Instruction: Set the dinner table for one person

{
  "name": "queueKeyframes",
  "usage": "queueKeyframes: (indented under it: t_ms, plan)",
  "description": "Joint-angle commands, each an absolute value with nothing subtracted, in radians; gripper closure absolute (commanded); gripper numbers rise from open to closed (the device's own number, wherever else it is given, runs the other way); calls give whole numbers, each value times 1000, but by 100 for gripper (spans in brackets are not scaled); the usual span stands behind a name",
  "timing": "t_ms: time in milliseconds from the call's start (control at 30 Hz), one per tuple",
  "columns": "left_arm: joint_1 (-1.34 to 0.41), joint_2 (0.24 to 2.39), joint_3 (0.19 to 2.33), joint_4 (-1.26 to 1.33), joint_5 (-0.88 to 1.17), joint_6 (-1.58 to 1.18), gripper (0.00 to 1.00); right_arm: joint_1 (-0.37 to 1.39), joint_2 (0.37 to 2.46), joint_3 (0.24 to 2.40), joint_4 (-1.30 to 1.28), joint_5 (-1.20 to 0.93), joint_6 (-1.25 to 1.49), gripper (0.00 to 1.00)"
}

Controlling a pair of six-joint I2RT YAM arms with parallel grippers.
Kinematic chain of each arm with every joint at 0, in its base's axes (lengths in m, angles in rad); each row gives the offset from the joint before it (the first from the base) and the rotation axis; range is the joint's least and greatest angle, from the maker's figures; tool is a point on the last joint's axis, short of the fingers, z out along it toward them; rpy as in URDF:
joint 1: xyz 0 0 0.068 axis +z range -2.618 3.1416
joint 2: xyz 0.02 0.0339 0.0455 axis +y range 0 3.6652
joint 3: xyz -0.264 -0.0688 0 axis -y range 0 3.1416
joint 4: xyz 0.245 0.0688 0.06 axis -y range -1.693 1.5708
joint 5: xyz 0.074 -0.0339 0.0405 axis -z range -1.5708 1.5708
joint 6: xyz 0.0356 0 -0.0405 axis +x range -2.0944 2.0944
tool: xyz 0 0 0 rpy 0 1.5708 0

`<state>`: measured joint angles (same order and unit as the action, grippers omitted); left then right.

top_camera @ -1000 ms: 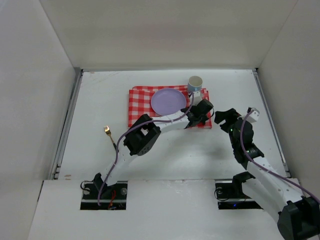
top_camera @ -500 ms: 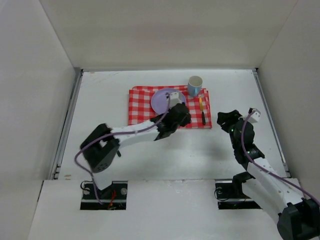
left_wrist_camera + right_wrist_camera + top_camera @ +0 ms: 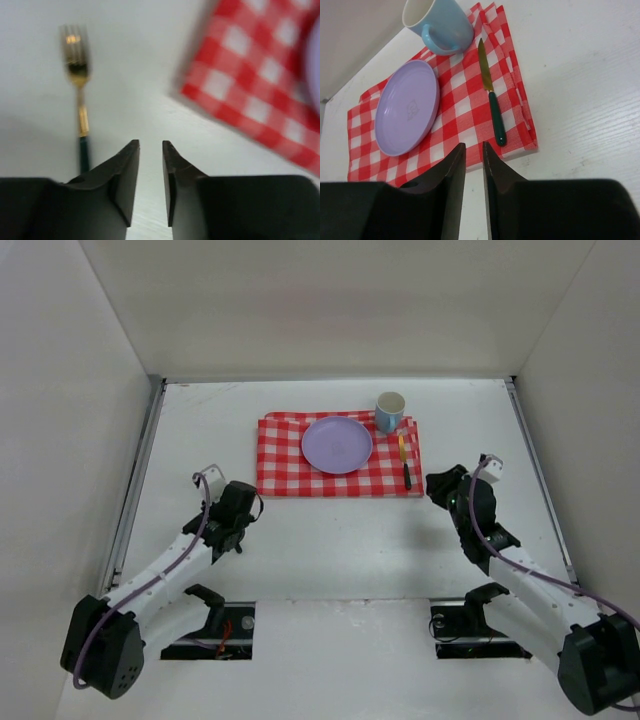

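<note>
On the white dinner table point(image 3: 330, 540) lies a red-and-white checkered cloth point(image 3: 280, 455). It carries a purple plate point(image 3: 337, 444), a light blue mug point(image 3: 389, 411) at its far right corner, and a gold knife with a green handle point(image 3: 404, 461) right of the plate. A gold fork with a dark green handle point(image 3: 78, 95) lies on bare table, just left of my left gripper point(image 3: 150, 145), which hovers low near the cloth's front left corner point(image 3: 250, 90). My right gripper point(image 3: 473, 145) sits off the cloth's front right corner, close to the knife's handle point(image 3: 496, 117). Both grippers' jaws stand narrowly apart with nothing between them.
White walls enclose the table on the left, back and right, and grey rails point(image 3: 135, 480) run along both sides. The left gripper point(image 3: 243, 502) and right gripper point(image 3: 436, 485) flank the cloth's near edge.
The left arm has drawn back from the cloth's right side to the front left of the table, leaving the knife on the cloth. The right gripper's jaws have narrowed from wide.
</note>
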<state>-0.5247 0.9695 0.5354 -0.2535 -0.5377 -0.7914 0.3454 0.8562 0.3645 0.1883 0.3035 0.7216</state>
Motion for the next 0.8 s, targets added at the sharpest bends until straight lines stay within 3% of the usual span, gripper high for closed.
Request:
queueKeyframes:
  t_ms: [0,200,467,767]
  plan:
    - [-446,939,477,-445,-555,-785,74,357,856,410,233,293,704,70]
    - [-404,1040,492,-477,-542,-845,73,366,880,414,242,284,696,53]
    - [-367,1095,443,-364,-454,-870,74,386,891,419,253,282,693,48]
    - [-346,1089,419,-330,-406,-858,96,389,874,408,259,285,693,47]
